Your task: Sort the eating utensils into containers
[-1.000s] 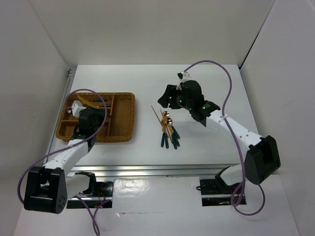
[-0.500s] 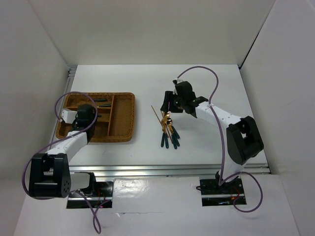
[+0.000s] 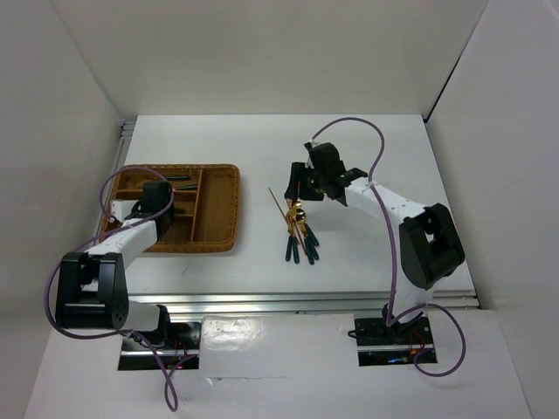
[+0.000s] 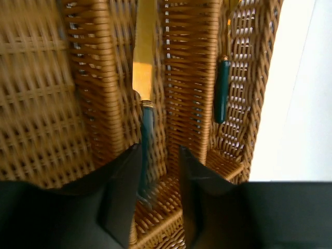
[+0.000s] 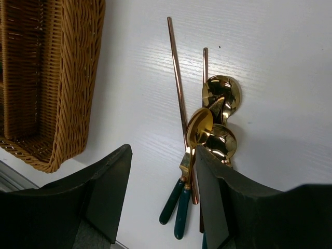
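Judging by what lies where, the sorting is partly done. Nearest the arms, a loose bundle of gold-headed, dark teal-handled cutlery (image 3: 298, 231) lies on the white table (image 3: 376, 257), well apart from the shallow brown woven wicker tray (image 3: 234, 209). It shows at least three round gold spoon bowls (image 5: 220, 96) with two thin gold chopsticks (image 5: 176, 72) alongside, and all of it is left to move.

Inside the tray, a gold-bladed, teal-handled knife (image 4: 143, 67) lies along a narrow compartment. A second teal-handled piece (image 4: 221, 91) sits in the slot beside it.

The left gripper (image 4: 160, 171) hangs low over that narrow compartment, its jaws parted a little wider than the knife's handle, which runs between them. The handle looks free of the fingers (image 4: 122, 197), though its lower end is blurred.

Farther back, the right gripper (image 5: 163, 171) hovers above the bundle with its jaws wide, holding and touching nothing.
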### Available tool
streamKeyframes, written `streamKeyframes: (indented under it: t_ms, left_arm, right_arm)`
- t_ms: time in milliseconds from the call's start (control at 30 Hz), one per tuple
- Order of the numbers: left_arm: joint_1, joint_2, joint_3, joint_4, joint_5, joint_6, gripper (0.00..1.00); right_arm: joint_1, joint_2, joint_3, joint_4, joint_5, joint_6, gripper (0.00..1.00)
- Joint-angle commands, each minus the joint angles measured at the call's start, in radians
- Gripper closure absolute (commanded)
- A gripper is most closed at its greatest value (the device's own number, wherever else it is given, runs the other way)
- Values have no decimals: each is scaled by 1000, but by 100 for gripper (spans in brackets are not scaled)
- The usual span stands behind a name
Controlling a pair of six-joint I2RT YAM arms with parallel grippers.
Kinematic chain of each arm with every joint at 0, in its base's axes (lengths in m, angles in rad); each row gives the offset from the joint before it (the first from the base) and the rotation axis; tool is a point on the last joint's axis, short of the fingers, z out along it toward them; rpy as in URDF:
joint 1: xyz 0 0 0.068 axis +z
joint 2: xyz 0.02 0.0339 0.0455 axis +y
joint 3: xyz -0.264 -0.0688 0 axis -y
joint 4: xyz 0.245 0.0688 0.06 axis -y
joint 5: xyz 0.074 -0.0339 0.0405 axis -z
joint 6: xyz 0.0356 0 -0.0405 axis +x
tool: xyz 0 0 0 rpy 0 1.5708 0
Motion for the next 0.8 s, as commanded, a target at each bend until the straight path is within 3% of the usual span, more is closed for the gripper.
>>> streamKeyframes:
  t_ms: [0, 200, 300, 367, 467, 600, 767]
  left_arm:
    - [5, 19, 47, -39, -28, -48, 50]
    - [5, 19, 133, -80, 1, 27, 22]
    - [5, 9, 205, -143, 52, 134, 15]
    - [5, -14, 226, -100, 139, 236, 13]
    - [5, -14, 265, -2, 318, 550, 11]
    - [-56, 16, 355, -11, 512, 781, 8]
    - [-173, 29, 408, -58, 550, 890, 10]
  right_arm:
    - [-1, 0, 53, -17, -12, -15, 40]
    - [-1, 0, 53, -27, -12, -24, 40]
    - [-1, 0, 32, -37, -12, -35, 40]
    - [-1, 11, 6, -47, -21, -35, 41]
    - [-1, 31, -4, -89, -21, -45, 45]
    - [-1, 20, -28, -100, -21, -36, 49]
    - [11, -6, -79, -112, -18, -13, 52]
